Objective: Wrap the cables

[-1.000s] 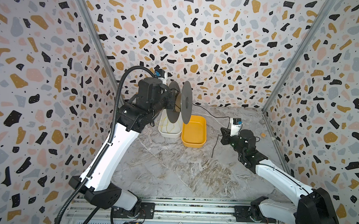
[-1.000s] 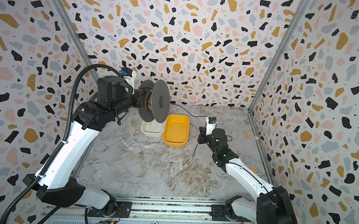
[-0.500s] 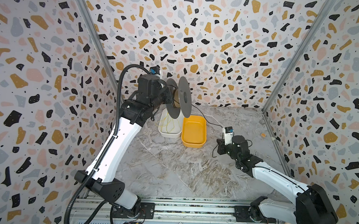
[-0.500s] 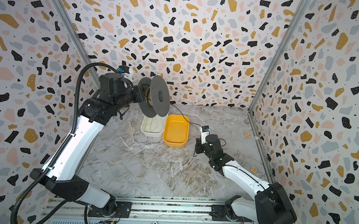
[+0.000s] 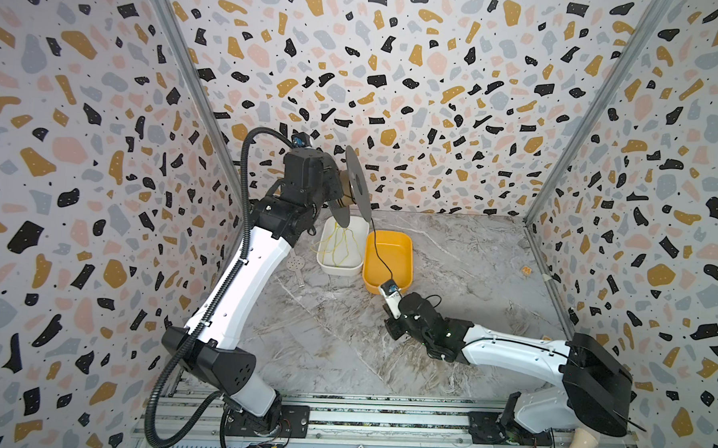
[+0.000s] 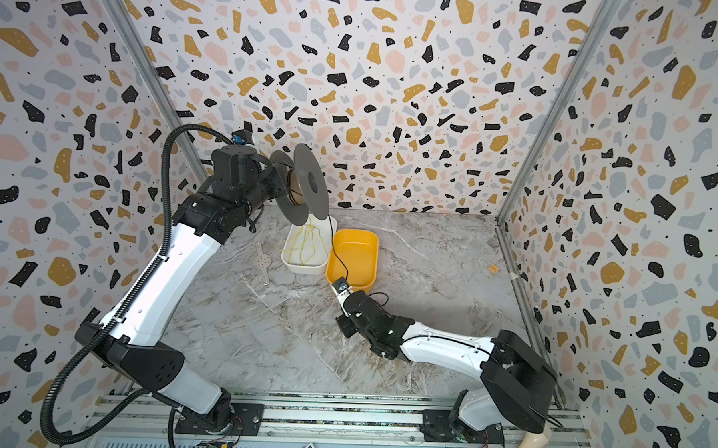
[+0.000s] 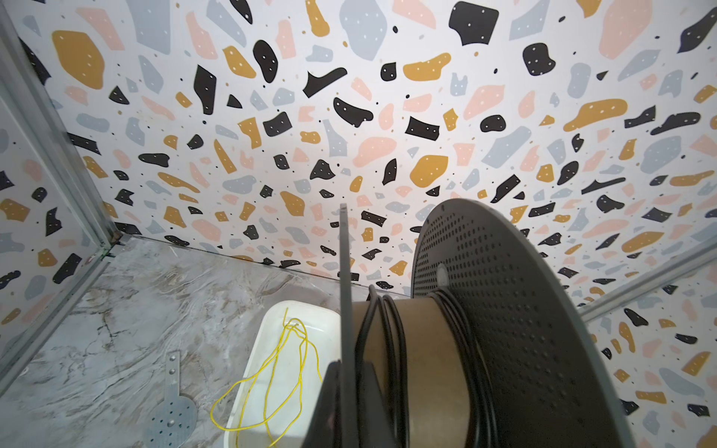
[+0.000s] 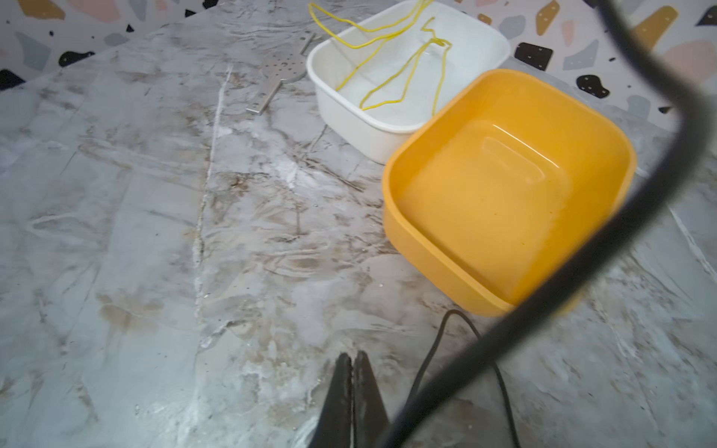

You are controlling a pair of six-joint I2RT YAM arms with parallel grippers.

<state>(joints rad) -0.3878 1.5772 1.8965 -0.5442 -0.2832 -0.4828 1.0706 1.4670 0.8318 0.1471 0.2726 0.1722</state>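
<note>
Over the marble desk (image 5: 322, 348), left jaws clamp the raised spool (image 6: 309, 185) by its flange. The black cable (image 7: 392, 349), partly wound there, trails to the right jaws, which most likely pinch it. Unguided slack may snag that wrist.

Left tool (image 7: 348, 382): only the finger ends show, bases cut by the left wrist frame edge. They clamp the near flange of the dark grey perforated plastic spool (image 7: 504, 329). In both top views its fingers can't be made out against that flange.
Right tool (image 8: 352, 362): tips pinched together, rest cut off; too small to read in both top views.
Thin black cable (image 8: 555, 283) blurs close to the right wrist lens, cut at both ends; it's most likely pinched.
Small orange speck (image 5: 526, 270) near the right edge of the marbled grey surface (image 5: 447, 362): unidentifiable.
</note>
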